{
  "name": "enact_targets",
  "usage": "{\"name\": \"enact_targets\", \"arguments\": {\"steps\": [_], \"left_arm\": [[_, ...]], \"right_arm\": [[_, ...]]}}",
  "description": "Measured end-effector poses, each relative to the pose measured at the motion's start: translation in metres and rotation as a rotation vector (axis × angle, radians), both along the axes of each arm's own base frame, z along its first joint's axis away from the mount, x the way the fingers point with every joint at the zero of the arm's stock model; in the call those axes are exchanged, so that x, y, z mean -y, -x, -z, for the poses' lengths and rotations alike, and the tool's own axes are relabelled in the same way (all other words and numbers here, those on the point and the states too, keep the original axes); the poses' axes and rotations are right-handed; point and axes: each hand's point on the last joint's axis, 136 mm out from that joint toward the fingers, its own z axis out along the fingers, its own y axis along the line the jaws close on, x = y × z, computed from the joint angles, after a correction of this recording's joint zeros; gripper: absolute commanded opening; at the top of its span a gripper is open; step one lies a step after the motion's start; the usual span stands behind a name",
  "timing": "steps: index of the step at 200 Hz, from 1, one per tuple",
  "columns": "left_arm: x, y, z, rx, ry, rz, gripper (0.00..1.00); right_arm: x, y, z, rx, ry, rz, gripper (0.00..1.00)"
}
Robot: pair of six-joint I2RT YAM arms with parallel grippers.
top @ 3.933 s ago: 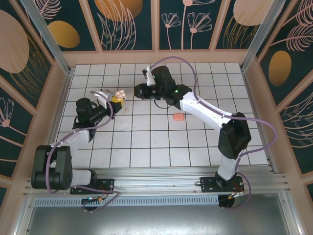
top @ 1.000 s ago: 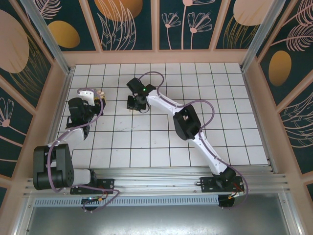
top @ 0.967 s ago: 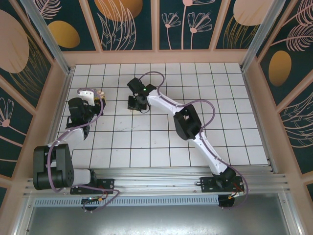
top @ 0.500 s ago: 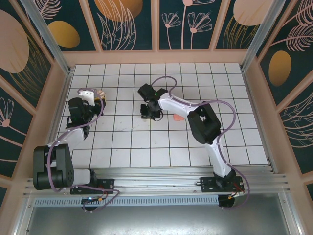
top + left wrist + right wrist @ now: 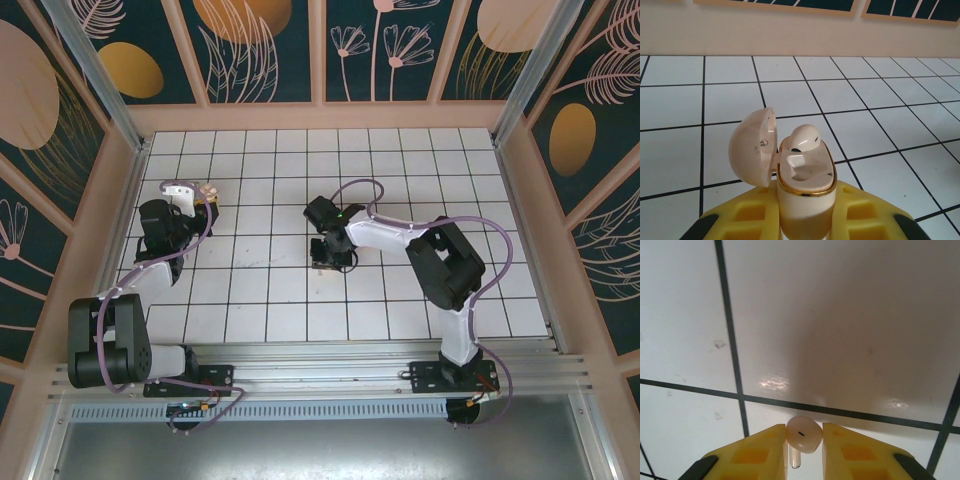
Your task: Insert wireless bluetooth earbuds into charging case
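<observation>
One white-tiled table (image 5: 270,300), ruled w/ dark grout lines, is seen from the top cam, boxed in by patterned dark walls (image 5: 260,50). Two arms are bolted at its near edge. The left arm (image 5: 165,240) is stretched toward the far-left tiles. The right arm (image 5: 400,232) is folded at the elbow and bent back leftward to approx the table's middle, w/ a purple cable (image 5: 490,270) looped around it. The two wrists are held well apart.

The left gripper (image 5: 805,220) is closed on the charging case (image 5: 805,197). In the left wrist cam this pale beige, gold-rimmed case is clamped upright btwn two yellow fingers (image 5: 752,217). Its lid (image 5: 752,147) is swung open to the left on the hinge. A seated earbud (image 5: 805,137), pale beige, is lodged in the far end of the case, rounded head up. A hollow socket (image 5: 800,167) is seen just nearer the cam.

The right gripper (image 5: 803,440) is pointed down at the tiles near the centre. In the right wrist cam its yellow pads (image 5: 760,450) are pressed against a second earbud (image 5: 801,432), also pale beige. It is pinched by its rounded head, which is marked w/ a small dark slit, and the stem runs back btwn the pads. A grout line (image 5: 850,412) is crossed just beyond it. Whether this bud touches the tile can't be told.
</observation>
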Motion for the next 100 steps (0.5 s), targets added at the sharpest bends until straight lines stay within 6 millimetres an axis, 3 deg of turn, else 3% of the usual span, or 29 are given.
{"name": "enact_targets", "arguments": {"steps": [43, 100], "left_arm": [[0.001, 0.001, -0.005, 0.013, 0.000, 0.003, 0.11], [0.001, 0.001, -0.005, 0.014, 0.000, 0.003, 0.11]], "right_arm": [[0.001, 0.003, 0.003, -0.012, 0.000, 0.012, 0.39], [0.004, 0.001, -0.009, -0.036, 0.022, 0.066, 0.40]]}}
